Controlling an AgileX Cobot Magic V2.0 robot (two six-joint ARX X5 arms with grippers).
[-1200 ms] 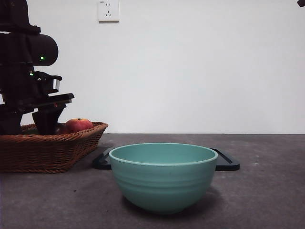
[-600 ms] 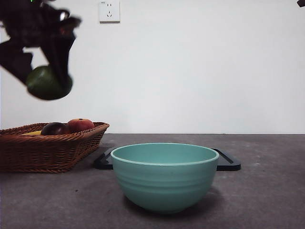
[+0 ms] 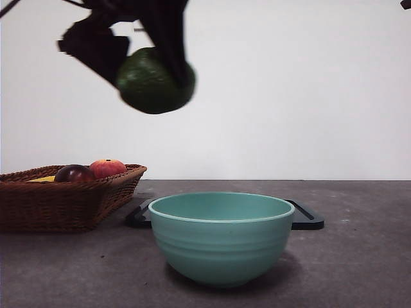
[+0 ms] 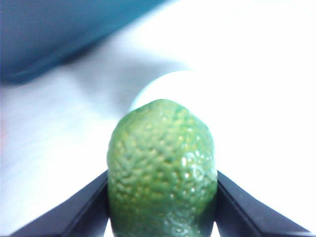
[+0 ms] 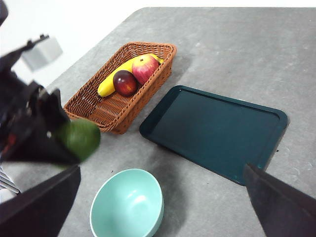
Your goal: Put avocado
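Avocado held in the air above the table.

At 9 o'clock, the basket (image 3: 64, 205) holds a maroon fruit (image 3: 74, 173) and an apple (image 3: 107, 168). At 11 o'clock, the left gripper (image 3: 154, 77) clamps the avocado (image 3: 154, 82) between its jaws. The bowl (image 3: 221, 237) sits at 6 o'clock before the tray (image 3: 308, 220). The right gripper (image 5: 163, 207) waits with jaws spread wide, holding nothing.
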